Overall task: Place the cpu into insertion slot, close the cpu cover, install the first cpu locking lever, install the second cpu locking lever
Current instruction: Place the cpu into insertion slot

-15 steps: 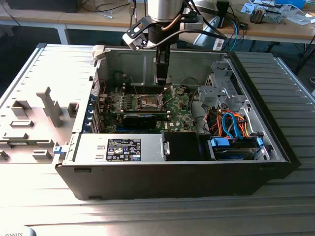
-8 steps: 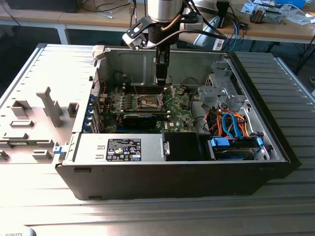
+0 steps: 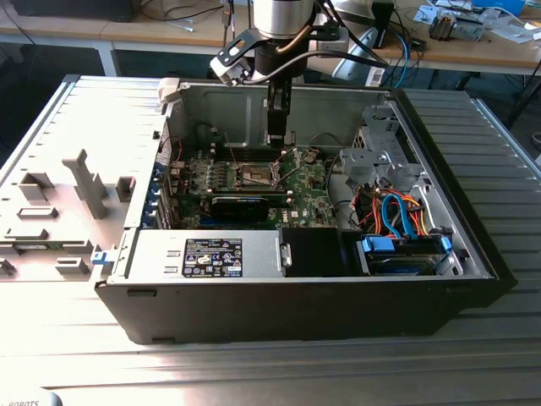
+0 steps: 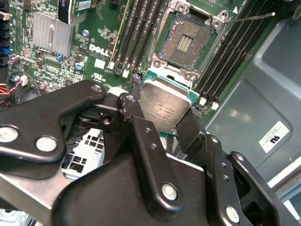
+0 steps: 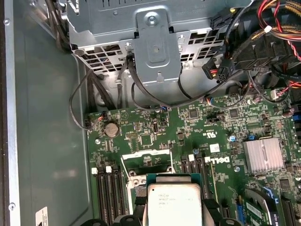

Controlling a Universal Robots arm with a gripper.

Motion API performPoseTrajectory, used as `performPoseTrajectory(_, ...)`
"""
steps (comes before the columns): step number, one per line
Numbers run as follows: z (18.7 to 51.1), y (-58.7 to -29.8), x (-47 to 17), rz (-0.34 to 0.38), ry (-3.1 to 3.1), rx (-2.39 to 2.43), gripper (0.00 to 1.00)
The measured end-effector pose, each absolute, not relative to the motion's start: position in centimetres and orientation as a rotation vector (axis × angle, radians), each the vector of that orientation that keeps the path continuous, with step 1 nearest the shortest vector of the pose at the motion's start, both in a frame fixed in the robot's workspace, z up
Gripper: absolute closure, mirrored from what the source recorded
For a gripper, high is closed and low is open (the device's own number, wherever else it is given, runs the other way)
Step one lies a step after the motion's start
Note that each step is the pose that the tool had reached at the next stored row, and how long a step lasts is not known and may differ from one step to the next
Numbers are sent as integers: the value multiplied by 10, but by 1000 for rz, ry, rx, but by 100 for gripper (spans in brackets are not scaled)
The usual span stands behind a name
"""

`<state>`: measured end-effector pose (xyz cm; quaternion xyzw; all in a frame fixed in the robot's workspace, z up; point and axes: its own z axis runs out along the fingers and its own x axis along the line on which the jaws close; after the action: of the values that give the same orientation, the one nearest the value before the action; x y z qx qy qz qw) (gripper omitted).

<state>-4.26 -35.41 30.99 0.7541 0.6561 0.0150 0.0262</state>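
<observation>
Jaws gripping cpu (image 4: 164, 106) by edges, hovering near open insertion slot (image 4: 186, 42); any tilt or offset risking bent contacts.

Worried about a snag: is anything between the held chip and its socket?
Nothing visible does. The chip, clamped in the gripper, hangs close to the socket, which lies open and bare.

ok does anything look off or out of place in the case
Nothing looks damaged or spilled. The cpu is out of the insertion slot, gripped in the pincer near it, and the slot's contact field lies bare.
</observation>
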Motion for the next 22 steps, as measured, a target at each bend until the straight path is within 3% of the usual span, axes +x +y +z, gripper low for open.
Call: performPoseTrajectory(22, 308, -354, -43, 43, 1953, 2392, 46)
